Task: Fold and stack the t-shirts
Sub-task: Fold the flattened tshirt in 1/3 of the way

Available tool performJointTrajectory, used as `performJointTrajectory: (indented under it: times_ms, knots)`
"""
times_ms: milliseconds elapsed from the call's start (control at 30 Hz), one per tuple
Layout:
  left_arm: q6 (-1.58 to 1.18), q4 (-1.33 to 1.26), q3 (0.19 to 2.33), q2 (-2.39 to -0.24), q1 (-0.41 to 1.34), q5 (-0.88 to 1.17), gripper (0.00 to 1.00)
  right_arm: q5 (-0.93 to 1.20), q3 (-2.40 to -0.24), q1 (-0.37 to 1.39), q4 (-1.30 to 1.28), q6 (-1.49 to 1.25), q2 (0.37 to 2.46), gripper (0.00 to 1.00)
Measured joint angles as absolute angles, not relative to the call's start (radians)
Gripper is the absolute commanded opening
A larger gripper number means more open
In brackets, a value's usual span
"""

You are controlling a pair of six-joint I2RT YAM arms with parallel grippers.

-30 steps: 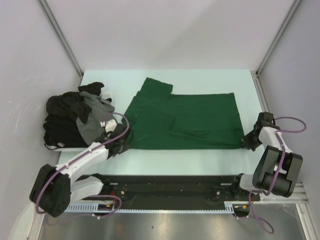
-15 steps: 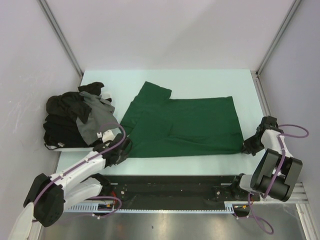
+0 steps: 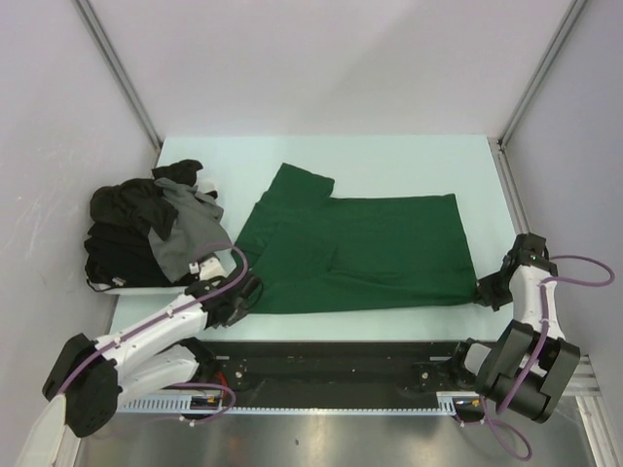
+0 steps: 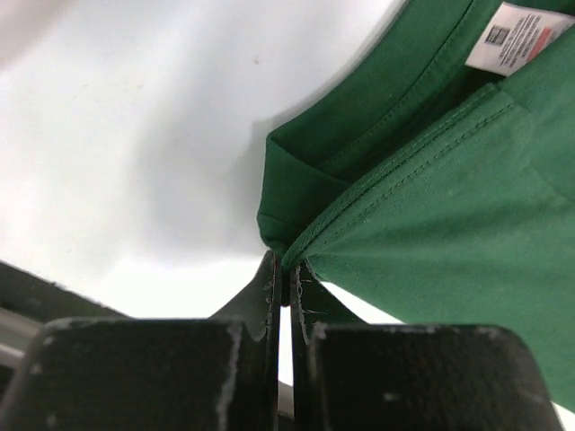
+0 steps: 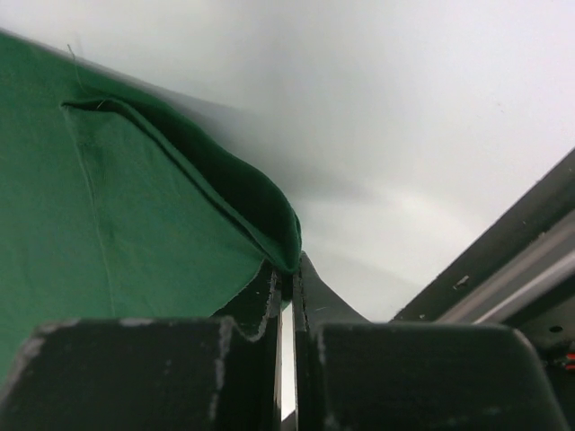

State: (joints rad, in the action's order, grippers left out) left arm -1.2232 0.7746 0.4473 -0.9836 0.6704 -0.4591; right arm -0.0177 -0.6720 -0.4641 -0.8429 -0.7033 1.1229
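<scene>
The green t-shirt [image 3: 360, 253] lies spread flat on the table [image 3: 389, 156], its long side running left to right and its near edge close to the table's front edge. One sleeve [image 3: 302, 180] points toward the far side.

The left gripper [image 4: 286, 272] is pressed together on the shirt's near-left corner, pinching a fold of fabric at the neck seam. A white neck label [image 4: 518, 36] shows inside the collar, just beyond the grip point.

The right gripper [image 5: 288, 269] is pressed together on the shirt's near-right corner, pinching a doubled fold of the edge. Both grip points sit low, at table level.

A pile of black and grey t-shirts [image 3: 146, 233] sits at the left side of the table, beside the green shirt. From above, a narrow gap appears to separate them.
</scene>
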Motion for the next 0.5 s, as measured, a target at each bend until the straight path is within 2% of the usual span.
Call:
performJointTrajectory:
  times_ms: [67, 133, 167, 200, 233, 267, 333, 367, 467, 500]
  knots:
    - [-1.232, 0.796, 0.447, -0.958, 0.672, -0.461, 0.00, -0.014, -0.672, -0.474, -0.855, -0.703, 1.127, 0.00]
    - [-1.233, 0.809, 0.447, -0.937, 0.672, -0.461, 0.02, -0.007, -0.672, -0.480, -0.864, -0.703, 1.127, 0.11]
    - [-1.233, 0.811, 0.447, -0.933, 0.672, -0.461, 0.15, -0.002, -0.672, -0.482, -0.865, -0.702, 1.127, 0.16]
    - [-1.231, 0.810, 0.447, -0.929, 0.672, -0.460, 0.23, 0.001, -0.673, -0.482, -0.867, -0.701, 1.126, 0.30]
    - [-1.227, 0.809, 0.447, -0.926, 0.672, -0.460, 0.34, 0.004, -0.675, -0.483, -0.869, -0.699, 1.127, 0.40]
    - [-1.221, 0.811, 0.447, -0.924, 0.672, -0.461, 0.51, 0.010, -0.680, -0.483, -0.874, -0.696, 1.127, 0.60]
    - [-1.199, 0.826, 0.454, -0.919, 0.672, -0.461, 0.62, 0.019, -0.694, -0.486, -0.883, -0.690, 1.126, 0.79]
    - [-1.197, 0.849, 0.472, -0.918, 0.672, -0.463, 0.72, 0.027, -0.704, -0.488, -0.887, -0.680, 1.124, 0.84]
    - [-1.167, 0.897, 0.555, -0.911, 0.672, -0.469, 0.88, 0.060, -0.748, -0.488, -0.914, -0.656, 1.110, 0.96]
    - [-1.156, 0.910, 0.592, -0.909, 0.672, -0.469, 0.89, 0.068, -0.765, -0.488, -0.922, -0.653, 1.105, 0.97]
